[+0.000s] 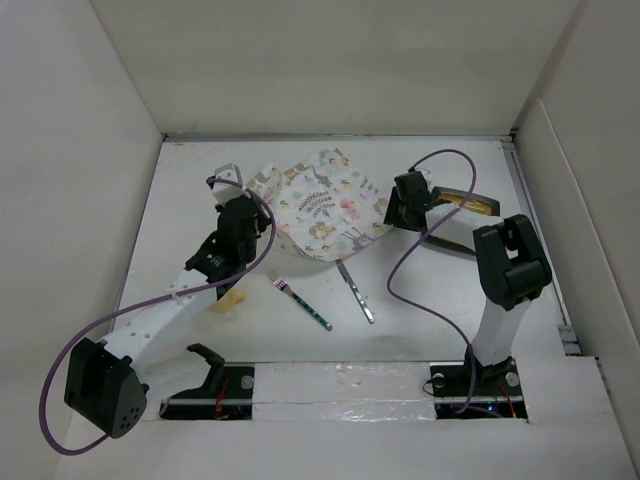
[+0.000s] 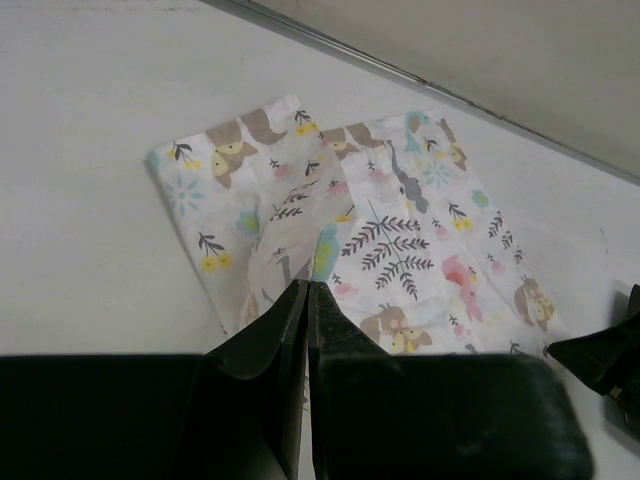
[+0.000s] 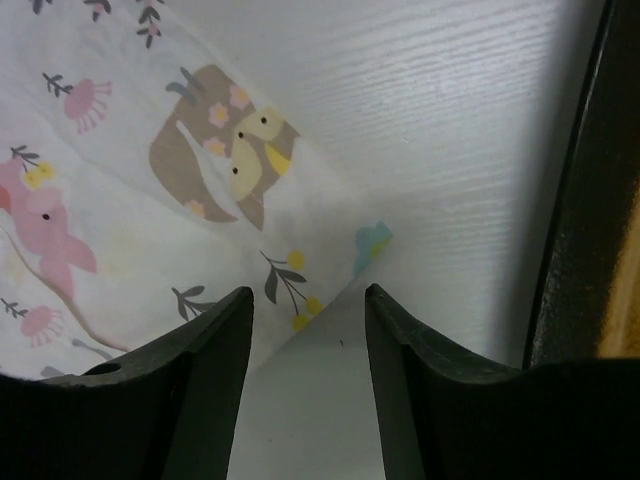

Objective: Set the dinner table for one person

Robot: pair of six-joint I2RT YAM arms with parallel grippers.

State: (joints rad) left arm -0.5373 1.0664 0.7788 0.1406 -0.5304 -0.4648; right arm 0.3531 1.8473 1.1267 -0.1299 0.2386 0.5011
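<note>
One placemat (image 1: 320,205) in left pincer (image 2: 308,288); right pincer (image 3: 308,292) agape.

Plain off-white panels box in the workspace on three sides: a back wall (image 1: 340,60), a left wall (image 1: 60,180) and a right wall (image 1: 590,200), all bare. A thin grey metal strip (image 1: 340,135) runs where the back wall meets the matte white counter (image 1: 170,200). A band of shiny tape (image 1: 340,390) crosses the near edge. Light is even and soft, shadows faint.
</note>
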